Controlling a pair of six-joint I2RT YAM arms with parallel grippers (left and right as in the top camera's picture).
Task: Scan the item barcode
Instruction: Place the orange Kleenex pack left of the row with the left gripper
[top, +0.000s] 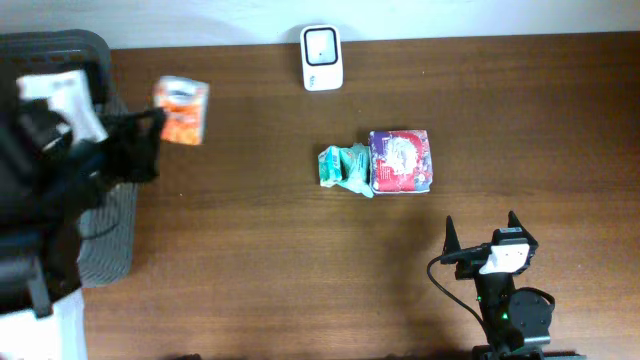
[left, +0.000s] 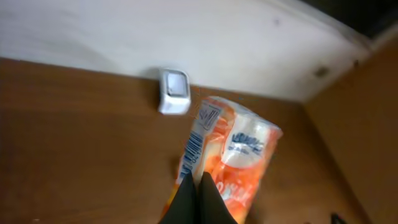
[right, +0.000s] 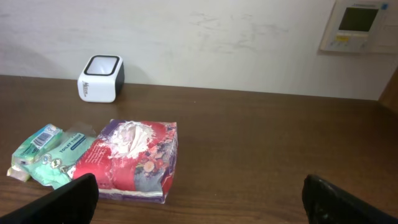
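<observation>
Brown table (top: 250, 250). Left gripper (left: 198, 198) pinched shut on orange packet (left: 227, 155), held above the table's left side, barcode strip showing. Right gripper (top: 481, 222) wide open, empty. Scanner (top: 322, 57) well apart: pickup done, presenting the barcode not yet.

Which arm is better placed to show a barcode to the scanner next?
Left. The left pincer is shut on the orange packet, barcode showing in its wrist view. The right pincer hangs open and empty, farther from the scanner.
</observation>
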